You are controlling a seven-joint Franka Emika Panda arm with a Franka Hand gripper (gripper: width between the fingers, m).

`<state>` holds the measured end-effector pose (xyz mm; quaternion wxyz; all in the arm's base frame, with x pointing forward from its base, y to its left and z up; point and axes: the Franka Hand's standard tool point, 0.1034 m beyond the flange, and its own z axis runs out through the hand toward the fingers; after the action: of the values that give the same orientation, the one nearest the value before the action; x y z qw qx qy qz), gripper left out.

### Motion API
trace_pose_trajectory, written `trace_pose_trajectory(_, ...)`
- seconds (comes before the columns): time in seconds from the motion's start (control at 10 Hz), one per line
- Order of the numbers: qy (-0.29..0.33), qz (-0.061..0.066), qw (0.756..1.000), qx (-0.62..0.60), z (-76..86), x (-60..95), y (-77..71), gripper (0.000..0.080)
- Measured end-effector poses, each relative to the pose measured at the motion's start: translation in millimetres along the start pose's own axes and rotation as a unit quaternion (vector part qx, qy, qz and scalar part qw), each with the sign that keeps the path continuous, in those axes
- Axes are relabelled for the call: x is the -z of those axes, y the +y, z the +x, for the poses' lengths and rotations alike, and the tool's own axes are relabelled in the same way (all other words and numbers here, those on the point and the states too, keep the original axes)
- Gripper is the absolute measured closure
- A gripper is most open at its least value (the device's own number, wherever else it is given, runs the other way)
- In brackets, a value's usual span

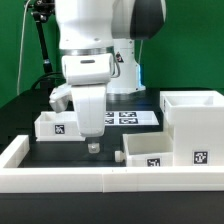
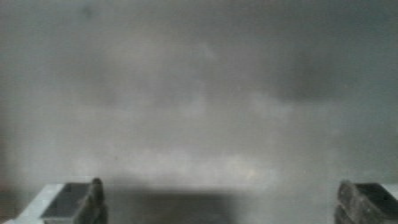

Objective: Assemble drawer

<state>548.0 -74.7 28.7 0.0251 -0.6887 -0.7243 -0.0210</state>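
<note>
The drawer's tall hollow housing (image 1: pixel 196 122) stands at the exterior view's right, open side up, with a tag on its front. One small white tray (image 1: pixel 150 152) lies at its left side. A second tray (image 1: pixel 56 124) lies at the exterior view's left. My gripper (image 1: pixel 93 146) points down between the two trays, low over the dark table, and touches neither. In the wrist view the gripper (image 2: pixel 222 206) has its fingertips (image 2: pixel 79 204) far apart and nothing between them. Only a blurred grey surface shows below.
The marker board (image 1: pixel 128 118) lies flat behind the gripper, at the robot's base. A long low white wall (image 1: pixel 60 178) edges the table's front, with a side wall (image 1: pixel 12 152) at the exterior view's left.
</note>
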Motion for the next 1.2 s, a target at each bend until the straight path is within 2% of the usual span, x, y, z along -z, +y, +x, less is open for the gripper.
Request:
trace_pose_trajectory(0.2, 0.021, 0.005, 1.000, 0.022, 4.5, -8.9, -1.3, 0.0151)
trace_pose_trajectory(0.3, 0.021, 0.007, 0.999, 0.029, 14.6, -13.4, -1.0, 0.0151)
trace_pose_trajectory(0.6, 0.022, 0.011, 1.000, 0.012, 39.8, -14.1, 2.4, 0.0151)
trace_pose_trajectory(0.8, 0.020, 0.011, 1.000, -0.012, 62.7, -11.7, 9.8, 0.0151)
trace_pose_trajectory(1.2, 0.022, 0.010, 0.999, -0.030, 85.0, -11.1, 12.7, 0.0151)
